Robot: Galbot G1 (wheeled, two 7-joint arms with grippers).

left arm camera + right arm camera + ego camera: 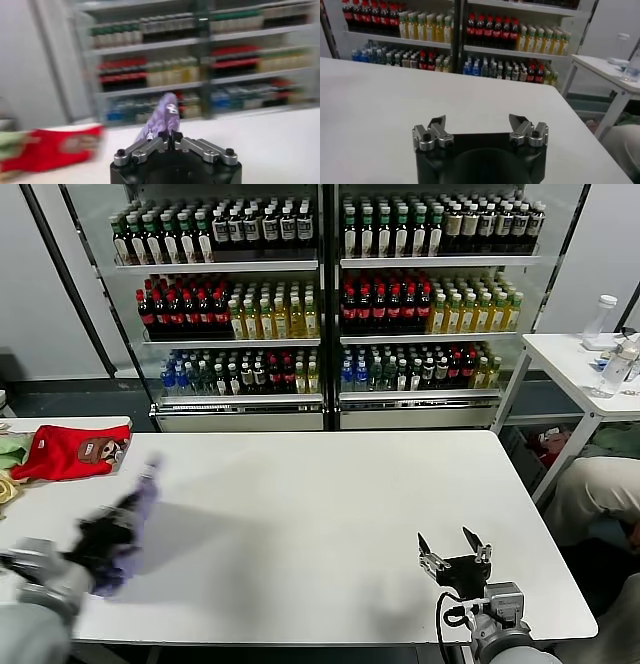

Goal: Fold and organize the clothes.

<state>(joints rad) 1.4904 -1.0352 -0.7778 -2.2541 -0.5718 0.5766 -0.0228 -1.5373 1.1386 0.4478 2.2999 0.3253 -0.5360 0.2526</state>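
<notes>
A: What is in the room?
B: One large white table [320, 514], a smaller one to its right, two shelving units [325, 304] full of bottles behind it.
A: And the clothes?
B: One lavender T-shirt [140, 504], at the table's left, pinched by the left gripper [169, 140]. One red garment [70, 452] lies beside.
A: The right gripper [452, 552]?
B: Spread wide, holding nothing, near the front edge.

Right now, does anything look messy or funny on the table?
Yes. The lavender T-shirt isn't lying flat: it hangs bunched up from the shut left gripper near the table's left edge. The red garment sits folded at the far left corner. The right gripper waits open, holding nothing.
</notes>
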